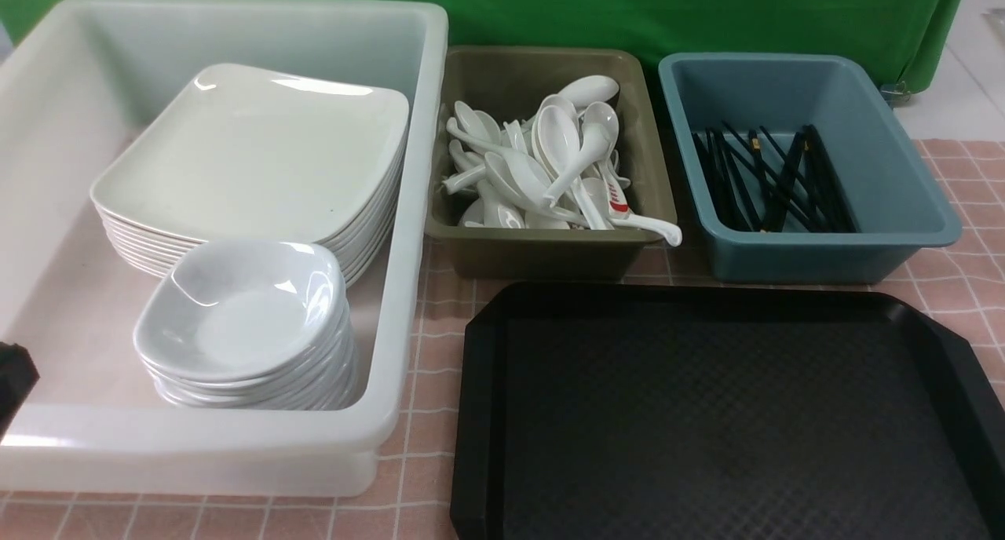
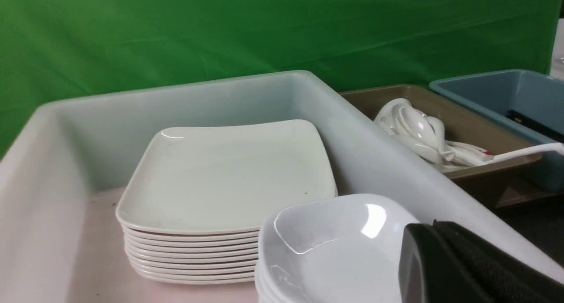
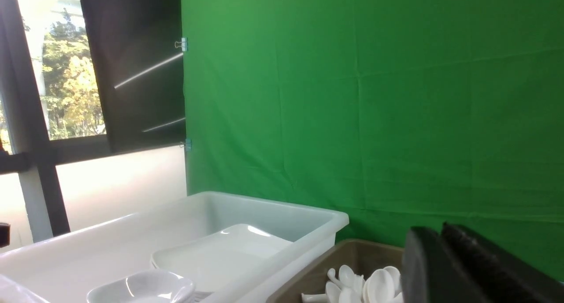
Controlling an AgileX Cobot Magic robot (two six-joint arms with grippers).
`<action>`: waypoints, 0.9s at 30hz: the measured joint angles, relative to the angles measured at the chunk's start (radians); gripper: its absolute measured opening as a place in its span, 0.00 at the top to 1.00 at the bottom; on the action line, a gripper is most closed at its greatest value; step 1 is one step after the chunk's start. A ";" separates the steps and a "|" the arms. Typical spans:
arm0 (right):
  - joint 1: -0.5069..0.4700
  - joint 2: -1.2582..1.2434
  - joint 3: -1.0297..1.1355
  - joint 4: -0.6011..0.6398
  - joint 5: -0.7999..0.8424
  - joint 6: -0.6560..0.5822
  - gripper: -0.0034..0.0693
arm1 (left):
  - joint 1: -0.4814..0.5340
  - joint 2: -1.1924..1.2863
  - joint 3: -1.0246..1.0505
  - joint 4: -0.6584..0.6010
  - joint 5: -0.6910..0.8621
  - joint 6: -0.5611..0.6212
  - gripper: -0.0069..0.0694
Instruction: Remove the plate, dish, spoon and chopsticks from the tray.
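The black tray (image 1: 487,414) lies at the front right with nothing on its textured floor. A stack of large white plates (image 1: 259,155) and a stack of small white dishes (image 1: 239,308) sit in the white bin (image 1: 416,210). Several white spoons (image 1: 550,163) lie in the olive bin (image 1: 550,253). Black chopsticks (image 1: 773,183) lie in the blue bin (image 1: 824,253). My left gripper (image 2: 434,226) is shut and empty, near the dish stack (image 2: 335,245) at the bin's front left (image 1: 12,379). My right gripper (image 3: 440,230) is shut and empty, raised, out of the front view.
One spoon with red markings (image 1: 620,206) lies among the spoons, and one spoon handle (image 1: 655,228) sticks out over the olive bin's front right corner. A pink checked cloth (image 1: 428,446) covers the table. A green backdrop (image 1: 628,14) hangs behind the bins.
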 joint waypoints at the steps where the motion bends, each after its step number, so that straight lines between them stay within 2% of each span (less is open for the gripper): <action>1: 0.000 0.000 0.000 0.000 0.000 0.000 0.81 | 0.023 -0.017 0.024 0.013 -0.013 -0.007 0.91; 8: 0.000 0.000 0.000 0.000 0.000 0.000 0.78 | 0.183 -0.132 0.232 0.029 -0.140 -0.018 0.91; 10: 0.000 0.000 0.000 0.000 0.002 0.000 0.77 | 0.201 -0.154 0.267 0.029 -0.143 -0.019 0.91; 16: 0.000 0.000 0.000 0.000 0.003 0.000 0.76 | 0.205 -0.165 0.276 0.056 -0.026 -0.020 0.91; 27: 0.000 0.000 0.001 0.000 0.003 0.000 0.73 | 0.205 -0.165 0.276 0.060 -0.017 -0.020 0.91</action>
